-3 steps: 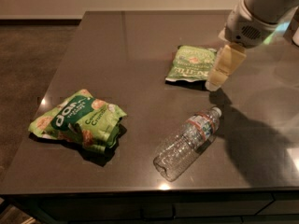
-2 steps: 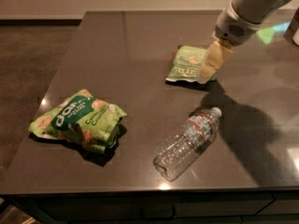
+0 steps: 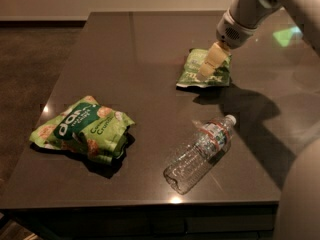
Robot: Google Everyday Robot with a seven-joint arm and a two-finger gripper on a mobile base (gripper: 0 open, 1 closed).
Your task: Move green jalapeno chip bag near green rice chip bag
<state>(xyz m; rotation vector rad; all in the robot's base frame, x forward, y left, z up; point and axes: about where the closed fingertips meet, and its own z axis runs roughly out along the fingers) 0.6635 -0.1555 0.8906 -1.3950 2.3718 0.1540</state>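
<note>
The green jalapeno chip bag is small, flat and pale olive-green, and lies on the dark table right of centre toward the back. My gripper hangs from the arm at the upper right, directly over the bag's middle, a few centimetres above its surface. The green rice chip bag is larger, bright green with white lettering, and lies at the front left, well apart from the small bag.
A clear plastic water bottle lies on its side at the front centre-right, in front of the small bag and nearer the front edge. The floor drops away to the left of the table. The arm's shadow falls right of the small bag.
My gripper has moved left from the right edge of the jalapeno bag to over its middle. The bags and bottle have not moved.
</note>
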